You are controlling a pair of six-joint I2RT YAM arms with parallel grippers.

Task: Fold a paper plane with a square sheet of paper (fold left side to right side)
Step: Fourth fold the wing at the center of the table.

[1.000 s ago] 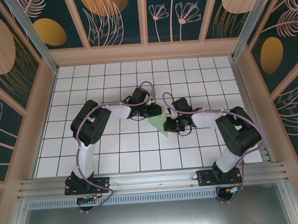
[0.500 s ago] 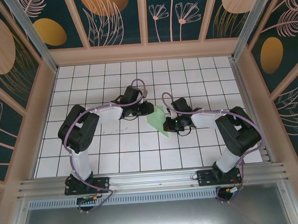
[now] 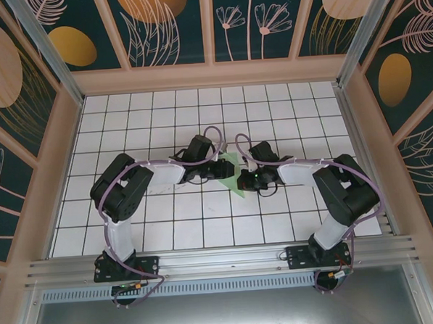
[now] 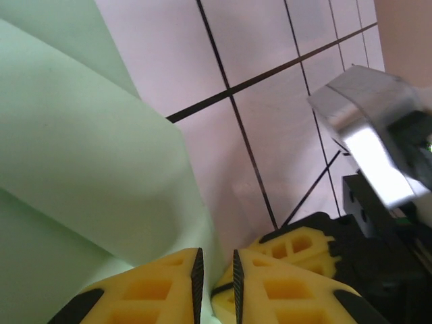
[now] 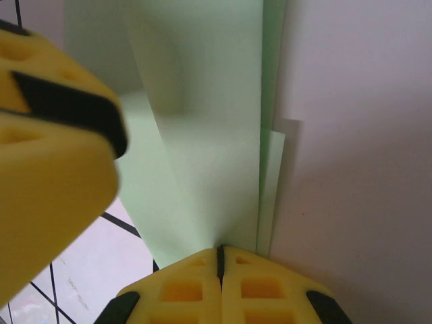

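The square sheet of paper (image 3: pixel 236 185) is pale green, partly folded, and stands up off the tiled table between my two grippers. My right gripper (image 3: pixel 245 179) is shut on its lower edge; in the right wrist view the sheet (image 5: pixel 202 135) runs straight into the closed yellow jaws of the right gripper (image 5: pixel 220 251). My left gripper (image 3: pixel 223 169) is at the sheet's left side. In the left wrist view a curled flap of the sheet (image 4: pixel 88 155) rises on the left, and its edge lies in the narrow gap of the left gripper (image 4: pixel 214 260), whose pads stand apart.
The right gripper's yellow finger (image 4: pixel 304 246) and its black and silver body (image 4: pixel 378 135) sit close beside my left jaws. The left gripper's finger (image 5: pixel 54 135) looms at the left of the right wrist view. White tiled table (image 3: pixel 176 215) stretches around, walled on three sides.
The left gripper drew back to the left, then returned to the sheet's left edge with its jaws narrower. The right gripper kept its grip and place.
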